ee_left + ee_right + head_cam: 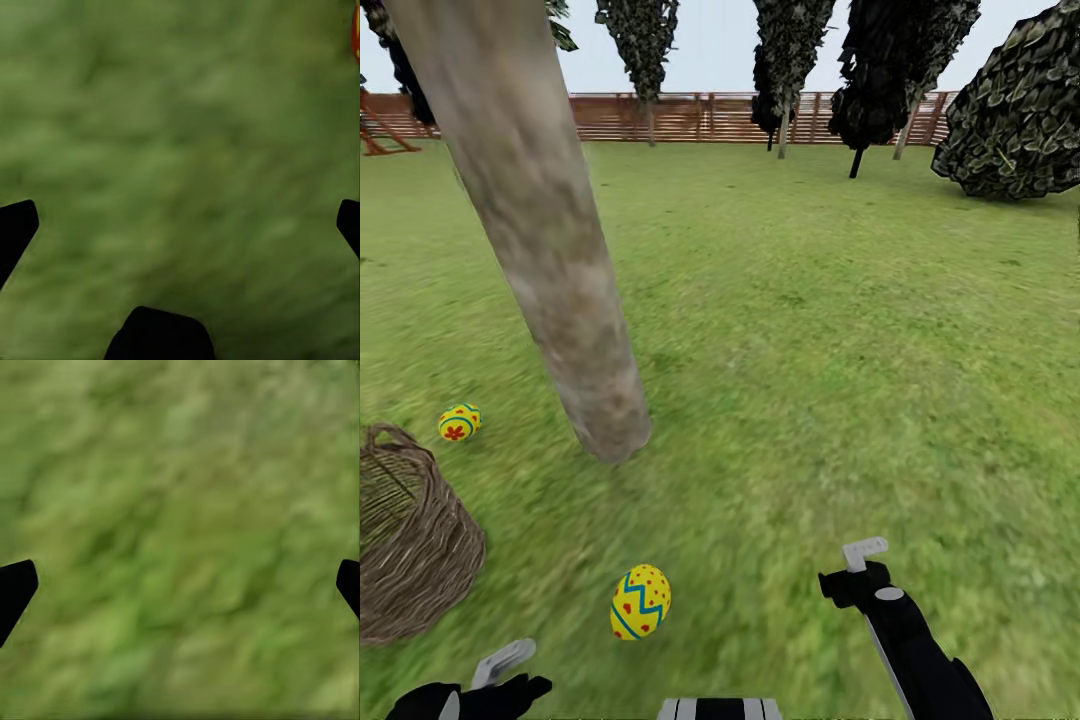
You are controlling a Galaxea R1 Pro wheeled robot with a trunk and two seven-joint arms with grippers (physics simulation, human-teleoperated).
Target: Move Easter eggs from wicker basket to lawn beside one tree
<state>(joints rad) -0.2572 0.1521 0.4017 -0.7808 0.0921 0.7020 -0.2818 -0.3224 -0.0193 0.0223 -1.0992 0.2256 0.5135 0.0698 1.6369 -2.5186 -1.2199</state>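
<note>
Two eggs are lying on the grass (810, 330) by the tree trunk (550, 250), one (641, 601) near the robot and one (459, 421) beyond the basket (410, 560). Both grippers, left (180, 225) and right (180, 585), are hanging spread and empty. A third egg isn't visible, so looking around first would be wise; the left wrist view is catching a red-orange sliver (355, 30) at its edge.

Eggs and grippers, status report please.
Left gripper and right gripper open, empty, over grass. Two eggs on the lawn by the tree trunk: one, another. Third unseen. Basket alongside.
</note>
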